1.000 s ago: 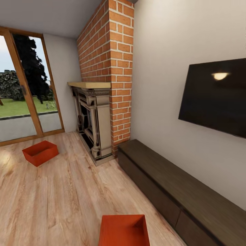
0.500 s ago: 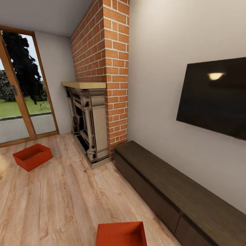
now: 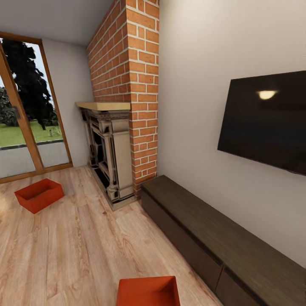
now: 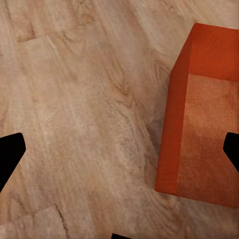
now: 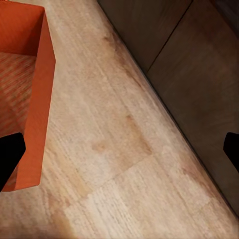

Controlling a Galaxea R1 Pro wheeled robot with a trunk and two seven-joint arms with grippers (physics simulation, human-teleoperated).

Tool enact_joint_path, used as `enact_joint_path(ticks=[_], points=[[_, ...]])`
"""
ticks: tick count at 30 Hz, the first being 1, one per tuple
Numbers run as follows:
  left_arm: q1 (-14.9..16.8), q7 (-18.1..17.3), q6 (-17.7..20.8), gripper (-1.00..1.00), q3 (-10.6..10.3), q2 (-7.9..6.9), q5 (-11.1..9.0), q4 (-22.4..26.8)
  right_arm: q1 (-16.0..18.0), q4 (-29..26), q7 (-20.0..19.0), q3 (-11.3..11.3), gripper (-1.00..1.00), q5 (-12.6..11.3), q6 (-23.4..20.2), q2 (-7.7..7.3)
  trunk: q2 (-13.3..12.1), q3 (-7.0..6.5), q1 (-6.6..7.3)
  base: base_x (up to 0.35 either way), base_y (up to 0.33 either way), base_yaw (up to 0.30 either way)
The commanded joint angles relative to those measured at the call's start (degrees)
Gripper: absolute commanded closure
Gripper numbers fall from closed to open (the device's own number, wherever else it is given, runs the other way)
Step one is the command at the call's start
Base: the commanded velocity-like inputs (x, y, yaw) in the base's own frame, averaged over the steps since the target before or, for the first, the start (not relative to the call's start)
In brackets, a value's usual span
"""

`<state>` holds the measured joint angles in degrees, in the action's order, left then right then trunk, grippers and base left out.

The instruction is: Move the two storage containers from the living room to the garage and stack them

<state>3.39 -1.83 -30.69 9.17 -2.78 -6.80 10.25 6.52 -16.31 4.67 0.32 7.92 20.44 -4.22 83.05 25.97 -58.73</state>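
Light wood planks (image 3: pixel 80 250) floor the living room, with a brick fireplace (image 3: pixel 123 106), a dark low cabinet (image 3: pixel 221 238) and a wall TV (image 3: pixel 265 121). Since a second ago the head camera has turned, so both orange-red containers sit further left: the far container (image 3: pixel 39 194) by the glass door (image 3: pixel 25 123), the near container (image 3: pixel 148 290) at the bottom edge.

From the left wrist, the near container's thin wall and textured base (image 4: pixel 204 124) rest on the planks, with the dark fingertips (image 4: pixel 10 154) spread wide and holding nothing.

From the right wrist, that bin (image 5: pixel 27 99) lies near the cabinet front (image 5: pixel 189 74), and the fingertips (image 5: pixel 9 157) are likewise parted and empty.

Near container (image 3: pixel 148 291) (its front) is cut off by the frame's edge.
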Motion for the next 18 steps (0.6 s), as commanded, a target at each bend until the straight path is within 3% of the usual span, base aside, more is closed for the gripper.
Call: enact_joint_path(ticks=[1, 18], points=[[0.0, -0.2, -0.2, -1.00, -0.1, -0.02, -0.6, 0.0, 0.0, 0.1, 0.4, 0.0, -1.00, 0.6, 0.1, 0.00, 0.0, 0.06, 0.00, 0.002, -0.008, 0.000], [0.0, -0.2, -0.2, -1.00, -0.1, 0.13, -0.6, 0.0, 0.0, 0.1, 0.4, 0.1, -1.00, 0.7, 0.1, 0.00, 0.0, 0.06, 0.00, -0.032, -0.018, 0.000]])
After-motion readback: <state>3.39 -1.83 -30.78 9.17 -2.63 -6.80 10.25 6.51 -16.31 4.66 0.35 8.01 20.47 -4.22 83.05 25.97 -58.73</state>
